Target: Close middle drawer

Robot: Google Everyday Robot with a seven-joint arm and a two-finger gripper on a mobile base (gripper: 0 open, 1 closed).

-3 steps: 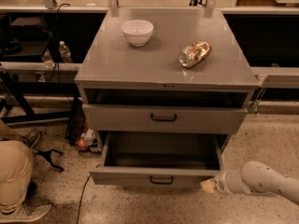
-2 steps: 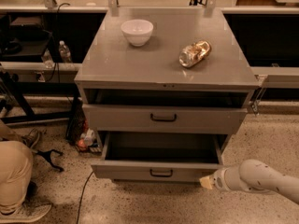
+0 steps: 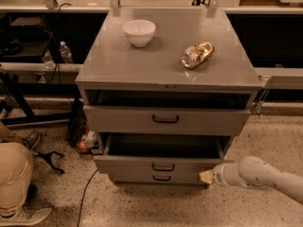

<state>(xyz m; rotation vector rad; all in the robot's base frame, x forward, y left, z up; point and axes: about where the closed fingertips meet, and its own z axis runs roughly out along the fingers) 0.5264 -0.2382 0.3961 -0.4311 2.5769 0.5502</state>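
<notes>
grey cabinet (image 3: 161, 74), middle drawer (image 3: 132, 165) partly open, gripper (image 3: 207, 176) at drawer front's right end

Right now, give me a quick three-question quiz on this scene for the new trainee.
1. True or false: the middle drawer is fully shut.
2. What lies on the cabinet top besides the white bowl? A) shiny crumpled packet B) mug C) sponge
3. Fill in: seen from the camera, the hand sits at the ____ end of the middle drawer's front.

Key: 1 false, it stands pulled out. 2 A. 3 right.
</notes>
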